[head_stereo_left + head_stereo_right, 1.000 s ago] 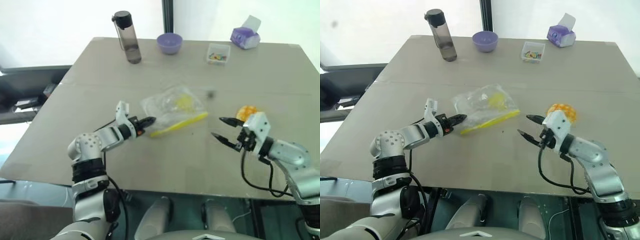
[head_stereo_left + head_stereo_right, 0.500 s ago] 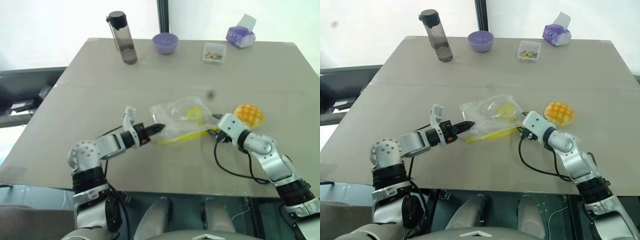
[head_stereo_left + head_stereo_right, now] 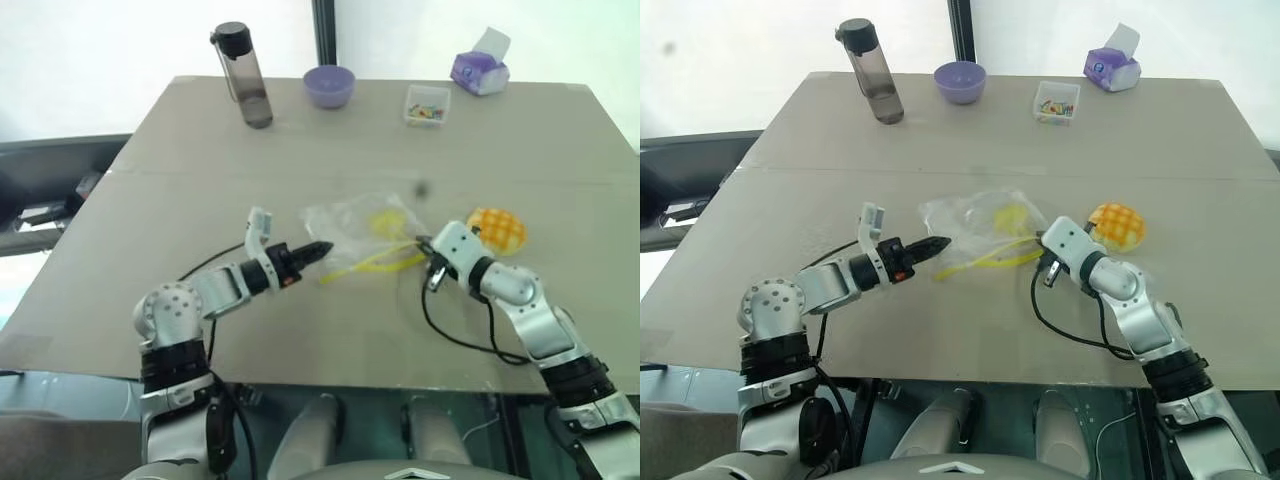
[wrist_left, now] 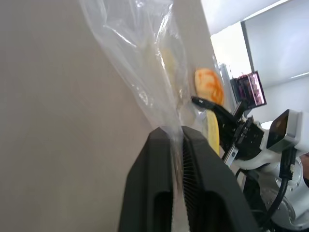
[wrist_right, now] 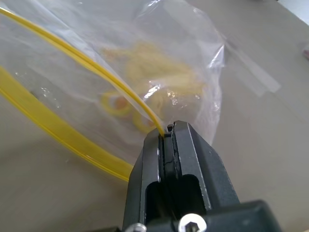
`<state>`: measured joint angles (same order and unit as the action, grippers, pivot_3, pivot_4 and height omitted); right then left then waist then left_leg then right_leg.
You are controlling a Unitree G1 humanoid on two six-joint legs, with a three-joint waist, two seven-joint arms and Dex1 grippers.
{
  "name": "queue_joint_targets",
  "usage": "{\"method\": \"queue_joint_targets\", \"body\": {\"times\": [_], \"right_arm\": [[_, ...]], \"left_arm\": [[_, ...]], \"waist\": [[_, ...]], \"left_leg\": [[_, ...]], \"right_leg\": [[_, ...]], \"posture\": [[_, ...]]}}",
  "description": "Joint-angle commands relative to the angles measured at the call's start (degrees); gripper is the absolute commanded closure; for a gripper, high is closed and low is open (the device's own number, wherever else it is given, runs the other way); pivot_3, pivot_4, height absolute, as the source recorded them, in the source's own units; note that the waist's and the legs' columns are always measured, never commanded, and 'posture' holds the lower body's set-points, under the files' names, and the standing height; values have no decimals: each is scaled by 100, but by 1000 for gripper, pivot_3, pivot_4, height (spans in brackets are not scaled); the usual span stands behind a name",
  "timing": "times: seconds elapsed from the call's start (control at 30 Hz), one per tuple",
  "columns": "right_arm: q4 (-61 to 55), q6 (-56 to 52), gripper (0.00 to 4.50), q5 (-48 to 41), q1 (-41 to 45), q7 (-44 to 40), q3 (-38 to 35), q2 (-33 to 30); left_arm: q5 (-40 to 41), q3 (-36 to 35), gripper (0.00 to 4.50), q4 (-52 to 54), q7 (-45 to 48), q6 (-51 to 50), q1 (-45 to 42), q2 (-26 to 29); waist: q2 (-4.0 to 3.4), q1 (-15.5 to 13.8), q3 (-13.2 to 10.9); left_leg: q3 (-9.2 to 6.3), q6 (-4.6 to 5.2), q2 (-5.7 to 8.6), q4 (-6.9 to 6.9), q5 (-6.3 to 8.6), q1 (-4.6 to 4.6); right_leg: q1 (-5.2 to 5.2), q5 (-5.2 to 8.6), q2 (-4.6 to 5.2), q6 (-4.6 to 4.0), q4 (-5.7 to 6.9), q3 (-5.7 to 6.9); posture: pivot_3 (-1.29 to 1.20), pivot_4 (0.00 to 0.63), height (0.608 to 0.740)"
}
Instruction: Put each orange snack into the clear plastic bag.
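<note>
The clear plastic bag [image 3: 362, 226] lies crinkled at mid-table, its yellow strip [image 3: 372, 262] along the near edge, parted into two lines. A yellow shape shows through the film. My left gripper [image 3: 322, 247] is shut on the bag's left edge, and the left wrist view shows the film pinched between its fingers [image 4: 176, 133]. My right gripper [image 3: 422, 243] is shut on the strip's right end [image 5: 167, 131]. The orange snack [image 3: 497, 230], a domed bun with a criss-cross top, sits on the table just right of the right gripper, outside the bag.
Along the table's far edge stand a dark water bottle [image 3: 242, 75], a purple bowl [image 3: 329, 86], a small clear box of coloured bits [image 3: 427, 104] and a purple tissue pack [image 3: 480, 70]. The table's near edge runs just below both arms.
My right gripper came in from the right, open, past the snack to the bag's strip and shut on it. The left gripper rose slightly with the bag's edge, and the strip parted.
</note>
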<state>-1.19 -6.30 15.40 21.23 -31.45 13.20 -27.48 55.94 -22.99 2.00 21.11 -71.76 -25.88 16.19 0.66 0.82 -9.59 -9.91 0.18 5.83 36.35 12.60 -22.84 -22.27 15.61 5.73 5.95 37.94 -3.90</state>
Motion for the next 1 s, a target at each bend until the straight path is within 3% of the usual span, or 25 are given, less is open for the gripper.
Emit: {"method": "queue_joint_targets", "body": {"times": [0.03,0.17,0.33,0.53,0.7,1.0], "right_arm": [[-120,-120,4500,163,332,257,-124,53],[84,-140,4500,614,603,549,52,65],[635,-707,4500,1283,1102,704,371,176],[982,-767,4500,1423,1474,803,496,400],[1098,-749,4500,1436,1617,853,508,548],[973,-733,4500,1410,1682,768,521,555]], "left_arm": [[-250,213,2705,466,317,684,-72,234],[-738,636,2705,773,745,1555,10,469],[-2669,1873,2705,1175,827,3733,60,715],[-4825,3015,2705,1181,565,5757,248,1075],[-6120,3644,2705,761,458,6581,522,1442],[-7093,3687,2705,70,20,6876,554,1379]], "waist": [[0,0,0],[0,0,0],[0,-4,0],[0,13,0],[-1,17,-1],[-2,18,-1]], "left_leg": [[0,0,0,0,0,0],[5,0,1,-7,0,-10],[10,-2,2,-7,-1,-12],[21,-2,1,-21,-2,-18],[21,-2,1,-30,-2,-18],[16,-1,0,-29,-2,-18]], "right_leg": [[0,0,0,0,0,0],[-16,0,2,-1,-4,-4],[-21,-1,2,-2,-1,-8],[-33,-2,0,-4,-3,-20],[-38,-2,0,-3,-4,-22],[-41,-2,-3,-3,1,-20]], "posture": [[0,150,739],[0,150,739],[0,150,739],[0,150,739],[0,150,739],[0,150,739]]}}
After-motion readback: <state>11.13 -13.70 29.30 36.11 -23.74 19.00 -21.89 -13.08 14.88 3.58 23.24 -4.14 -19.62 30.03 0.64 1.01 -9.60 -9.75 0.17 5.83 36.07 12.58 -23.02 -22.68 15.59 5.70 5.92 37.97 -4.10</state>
